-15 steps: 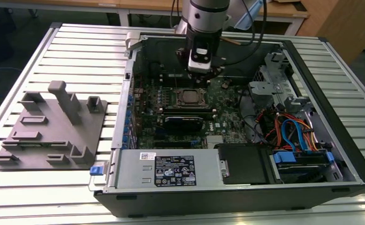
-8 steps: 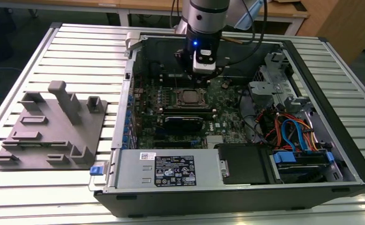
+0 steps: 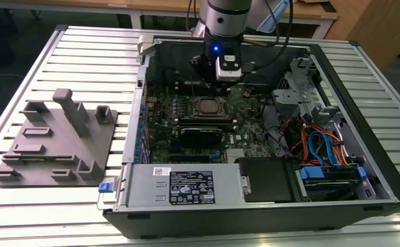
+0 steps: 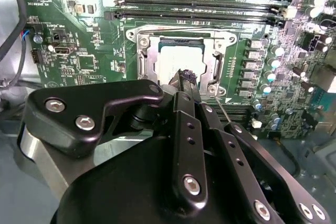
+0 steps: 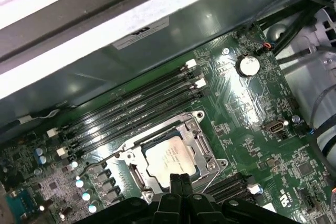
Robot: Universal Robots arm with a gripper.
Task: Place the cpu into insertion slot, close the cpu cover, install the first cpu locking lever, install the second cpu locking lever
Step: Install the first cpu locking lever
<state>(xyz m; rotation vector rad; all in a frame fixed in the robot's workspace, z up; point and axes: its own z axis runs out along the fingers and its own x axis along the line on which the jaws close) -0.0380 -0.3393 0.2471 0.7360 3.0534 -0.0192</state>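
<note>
The cpu (image 4: 172, 62) (image 5: 167, 157) (image 3: 207, 106), a pale silver square chip, sits in the insertion slot (image 4: 140, 39) (image 5: 198, 115) on the green motherboard. The silvery cpu cover (image 4: 144, 62) (image 5: 203, 145) lies flat around the chip, which shows through its window. My gripper (image 4: 186, 77) (image 5: 176, 179) (image 3: 222, 82) hangs just above the chip's near edge with its black fingers shut together and nothing between them. A thin metal rod (image 4: 224, 113) slants beside the socket near the fingers; I cannot tell whether it is latched.
The open computer case (image 3: 364, 77) lies on a slatted metal table (image 3: 83, 56). Black memory slots (image 4: 199, 3) run beside the socket. A black heatsink block (image 3: 200, 135), drive cages and coloured cables (image 3: 320, 146) fill the case. A grey fixture plate (image 3: 56, 144) stands at the exterior view's left.
</note>
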